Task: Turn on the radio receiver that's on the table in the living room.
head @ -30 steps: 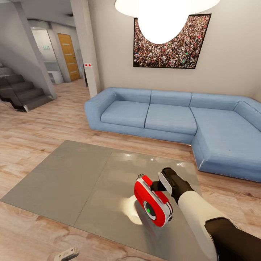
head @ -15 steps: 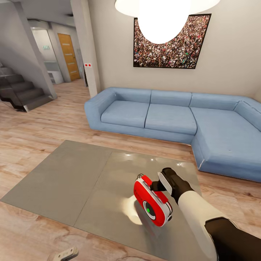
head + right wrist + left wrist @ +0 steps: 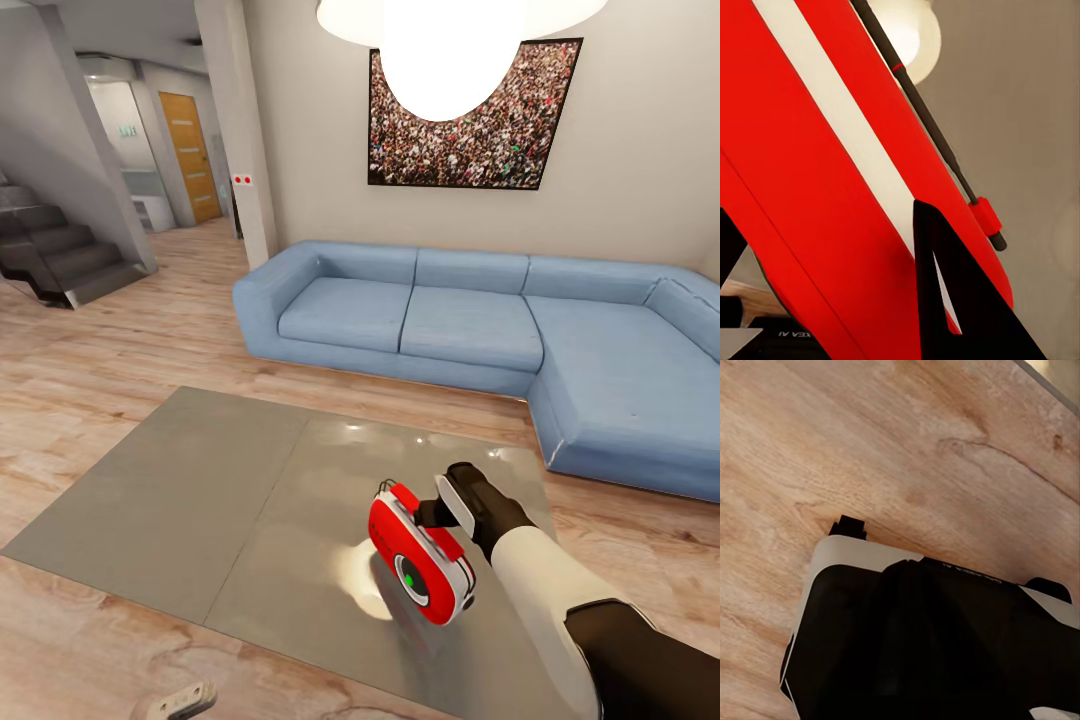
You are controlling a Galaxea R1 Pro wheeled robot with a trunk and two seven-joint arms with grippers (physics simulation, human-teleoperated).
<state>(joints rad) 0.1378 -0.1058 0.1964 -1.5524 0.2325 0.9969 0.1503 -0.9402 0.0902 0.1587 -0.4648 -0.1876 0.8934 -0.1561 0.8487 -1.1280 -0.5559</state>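
The red radio receiver point(image 3: 420, 560), with white sides, is held tilted above the near right part of the glossy grey-brown table point(image 3: 200, 500). A green dot shows in its round dial point(image 3: 412, 580). My right gripper point(image 3: 442, 524) grips its far side, shut on it. In the right wrist view the radio's red body point(image 3: 832, 187) and thin antenna point(image 3: 937, 142) are very close, with a dark finger point(image 3: 960, 300) against the body. A pale tip of my left gripper point(image 3: 182, 699) pokes in over the floor, its state unclear.
A blue L-shaped sofa point(image 3: 480, 320) runs behind and to the right of the table, under a crowd photo point(image 3: 470, 120) and a pendant lamp point(image 3: 450, 40). Stairs point(image 3: 60, 250) and a pillar point(image 3: 240, 130) stand at the left. The left wrist view shows wood floor point(image 3: 907, 450) and a black-and-white robot part point(image 3: 930, 645).
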